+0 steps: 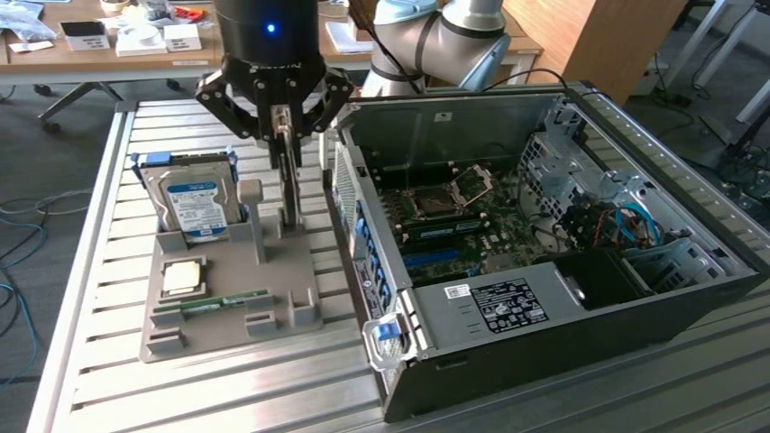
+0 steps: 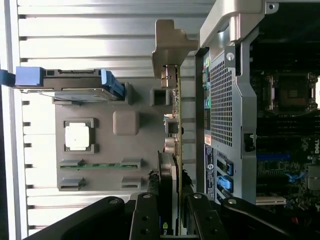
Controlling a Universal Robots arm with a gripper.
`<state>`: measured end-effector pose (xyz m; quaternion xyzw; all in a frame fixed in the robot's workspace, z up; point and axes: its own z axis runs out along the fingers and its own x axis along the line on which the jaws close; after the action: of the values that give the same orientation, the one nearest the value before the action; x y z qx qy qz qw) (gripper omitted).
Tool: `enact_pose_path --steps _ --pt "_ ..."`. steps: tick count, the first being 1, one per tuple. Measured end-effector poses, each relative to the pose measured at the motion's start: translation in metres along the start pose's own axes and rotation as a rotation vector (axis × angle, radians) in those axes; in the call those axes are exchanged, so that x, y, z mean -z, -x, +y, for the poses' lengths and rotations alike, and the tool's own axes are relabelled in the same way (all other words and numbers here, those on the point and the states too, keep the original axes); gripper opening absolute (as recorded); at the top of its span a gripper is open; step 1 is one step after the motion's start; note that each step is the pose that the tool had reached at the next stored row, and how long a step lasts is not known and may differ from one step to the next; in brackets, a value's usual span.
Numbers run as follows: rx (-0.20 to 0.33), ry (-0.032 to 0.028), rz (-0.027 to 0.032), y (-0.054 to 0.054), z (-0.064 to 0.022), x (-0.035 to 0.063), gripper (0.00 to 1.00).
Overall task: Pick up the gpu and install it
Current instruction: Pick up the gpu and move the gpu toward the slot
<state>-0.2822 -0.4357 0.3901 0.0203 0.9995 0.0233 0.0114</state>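
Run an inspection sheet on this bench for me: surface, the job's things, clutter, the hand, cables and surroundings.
Surface: slatted metal table carrying a grey parts holder.
Job's things: gpu held upright above the holder, beside the open computer case.
Clutter: hard drive, processor and RAM stick in the holder.
Grippers: hand closed on the gpu's top edge.
Cables: blue and black wiring inside the case; loose cables on the floor at the exterior view's left.
Surroundings: desk with small boxes behind.
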Motion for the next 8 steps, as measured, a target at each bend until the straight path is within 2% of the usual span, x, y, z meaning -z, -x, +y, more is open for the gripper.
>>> enact_pose_path --steps 8 --pt "0.0 -0.0001 0.0001 0.0 0.001 0.0219 0.27"
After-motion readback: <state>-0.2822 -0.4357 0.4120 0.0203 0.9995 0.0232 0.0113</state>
